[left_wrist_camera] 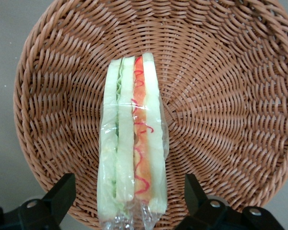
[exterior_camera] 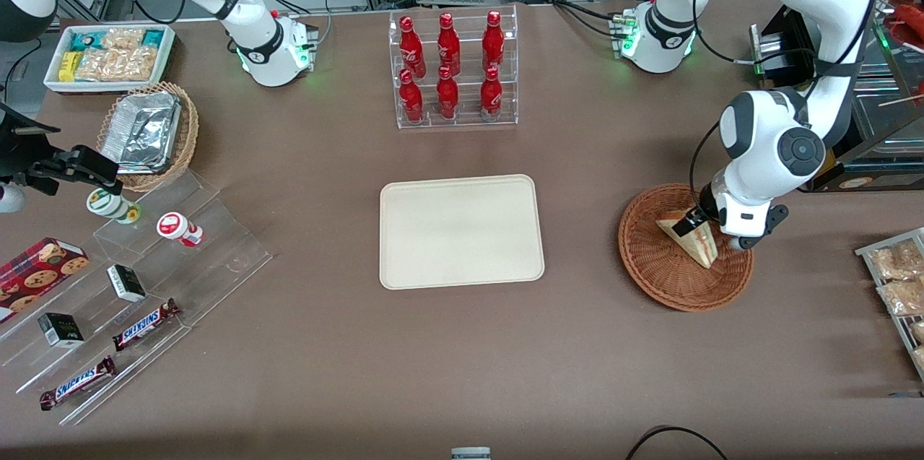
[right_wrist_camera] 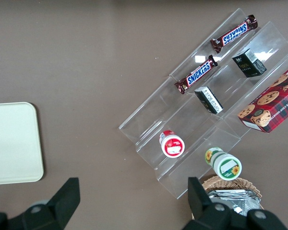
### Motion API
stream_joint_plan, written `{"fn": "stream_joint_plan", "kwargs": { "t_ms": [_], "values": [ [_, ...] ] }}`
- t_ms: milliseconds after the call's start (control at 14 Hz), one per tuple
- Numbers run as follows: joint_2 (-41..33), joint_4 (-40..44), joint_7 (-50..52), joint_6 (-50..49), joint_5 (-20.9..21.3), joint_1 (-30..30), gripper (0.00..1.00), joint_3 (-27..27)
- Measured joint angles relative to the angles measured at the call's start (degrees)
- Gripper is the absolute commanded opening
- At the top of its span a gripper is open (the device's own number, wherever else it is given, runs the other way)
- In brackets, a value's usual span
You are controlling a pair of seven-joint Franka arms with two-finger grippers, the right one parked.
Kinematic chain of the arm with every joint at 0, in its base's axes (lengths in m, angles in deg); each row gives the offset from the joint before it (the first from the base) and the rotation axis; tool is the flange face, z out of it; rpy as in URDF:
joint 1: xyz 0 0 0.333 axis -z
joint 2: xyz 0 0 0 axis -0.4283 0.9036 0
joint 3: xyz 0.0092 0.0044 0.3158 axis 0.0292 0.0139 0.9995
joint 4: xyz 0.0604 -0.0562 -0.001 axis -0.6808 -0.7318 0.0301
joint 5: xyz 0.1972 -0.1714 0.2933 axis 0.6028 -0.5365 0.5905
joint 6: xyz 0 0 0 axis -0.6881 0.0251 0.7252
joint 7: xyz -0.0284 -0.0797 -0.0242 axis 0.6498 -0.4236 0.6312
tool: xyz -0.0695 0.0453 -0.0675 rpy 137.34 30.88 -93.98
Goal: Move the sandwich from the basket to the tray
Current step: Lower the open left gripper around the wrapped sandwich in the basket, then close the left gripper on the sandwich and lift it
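Note:
The sandwich (exterior_camera: pixel 689 236), a wrapped wedge of pale bread with red and green filling, stands on edge in the round reddish-brown wicker basket (exterior_camera: pixel 650 261) toward the working arm's end of the table. My left gripper (exterior_camera: pixel 711 230) is lowered into the basket right at the sandwich. In the left wrist view the sandwich (left_wrist_camera: pixel 132 143) lies between the two black fingertips (left_wrist_camera: pixel 62 194), and woven basket (left_wrist_camera: pixel 221 96) shows in the gap on each side. The gripper (left_wrist_camera: pixel 128 196) is open and straddles the sandwich. The cream tray (exterior_camera: pixel 460 230) lies empty at mid-table, beside the basket.
A clear rack of red bottles (exterior_camera: pixel 451 70) stands farther from the camera than the tray. Bagged pastries (exterior_camera: pixel 895 276) lie at the working arm's table edge. A stepped acrylic display (exterior_camera: pixel 144 279) with snacks, a foil-container basket (exterior_camera: pixel 148 135) and a white snack bin (exterior_camera: pixel 108 55) sit toward the parked arm's end.

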Motion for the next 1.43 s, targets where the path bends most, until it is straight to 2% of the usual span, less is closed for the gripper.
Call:
{"fn": "stream_joint_plan", "kwargs": {
  "t_ms": [71, 143, 214, 714, 1071, 1429],
  "values": [
    [0.2, 0.0, 0.0, 0.4, 0.0, 0.0, 0.38, 0.0],
    [0.4, 0.0, 0.1, 0.7, 0.0, 0.0, 0.16, 0.0],
    [0.6, 0.0, 0.1, 0.8, 0.0, 0.0, 0.01, 0.0],
    [0.5, 0.0, 0.1, 0.5, 0.1, 0.0, 0.00, 0.0],
    [-3.9, 5.1, 0.0, -11.6, 0.5, 0.5, 0.00, -1.0],
    [-4.1, 11.3, 0.5, -17.3, 0.5, 7.8, 0.00, -2.1]
  ]
}}
